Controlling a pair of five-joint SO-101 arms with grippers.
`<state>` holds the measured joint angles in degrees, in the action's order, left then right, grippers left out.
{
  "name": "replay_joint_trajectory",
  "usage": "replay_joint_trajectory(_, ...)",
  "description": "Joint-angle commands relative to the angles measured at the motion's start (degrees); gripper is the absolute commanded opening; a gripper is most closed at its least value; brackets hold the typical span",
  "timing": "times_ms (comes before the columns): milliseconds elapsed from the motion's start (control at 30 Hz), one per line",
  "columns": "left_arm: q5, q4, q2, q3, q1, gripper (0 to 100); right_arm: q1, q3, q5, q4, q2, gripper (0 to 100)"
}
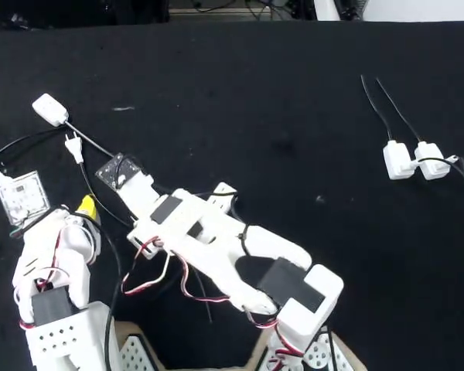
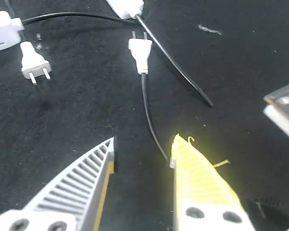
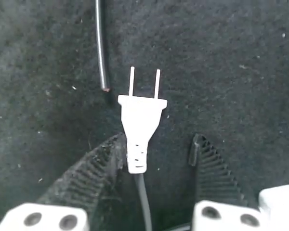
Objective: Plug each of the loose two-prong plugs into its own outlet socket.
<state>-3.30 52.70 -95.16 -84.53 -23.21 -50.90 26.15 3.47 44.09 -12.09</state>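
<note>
A white two-prong plug (image 3: 139, 120) lies on the black mat between the black fingers of my right gripper (image 3: 156, 139), which is open; its body rests against one finger (image 3: 98, 163). My left gripper (image 2: 143, 144) is open and holds nothing, low over the thin cable of a second plug (image 2: 139, 52) (image 1: 75, 145). A third plug (image 2: 33, 62) lies loose near a white outlet socket (image 2: 1, 31). Another socket (image 1: 50, 110) sits beyond the second plug, and its cable ends near my right gripper (image 1: 117, 171).
Two white sockets (image 1: 398, 158) (image 1: 431, 161) with thin black wires sit far off at the right of the mat. A square white camera board is mounted on the left arm. The right arm's body crosses the mat to the right of the left arm.
</note>
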Motion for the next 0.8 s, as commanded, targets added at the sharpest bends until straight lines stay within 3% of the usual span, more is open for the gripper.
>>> replay_joint_trajectory(0,-1.05,-1.05,-0.62,1.71,-2.07,20,-1.85,-5.14,0.53,-1.85,-0.04,17.5)
replay_joint_trajectory(133,-4.22,-0.79,-0.62,2.51,-4.18,20,-3.16,-5.58,0.53,-1.85,-0.48,16.7)
replay_joint_trajectory(533,-4.40,-0.79,-0.62,2.51,-4.79,20,-3.60,-3.91,0.18,-1.85,-0.48,15.8)
replay_joint_trajectory(700,-4.40,-0.79,-0.62,2.51,-4.79,20,-0.97,-3.91,0.09,-1.41,-0.57,1.2)
replay_joint_trajectory(767,-4.40,-0.79,-0.62,2.51,-4.79,20,0.09,-4.18,0.09,-0.70,-1.54,2.8)
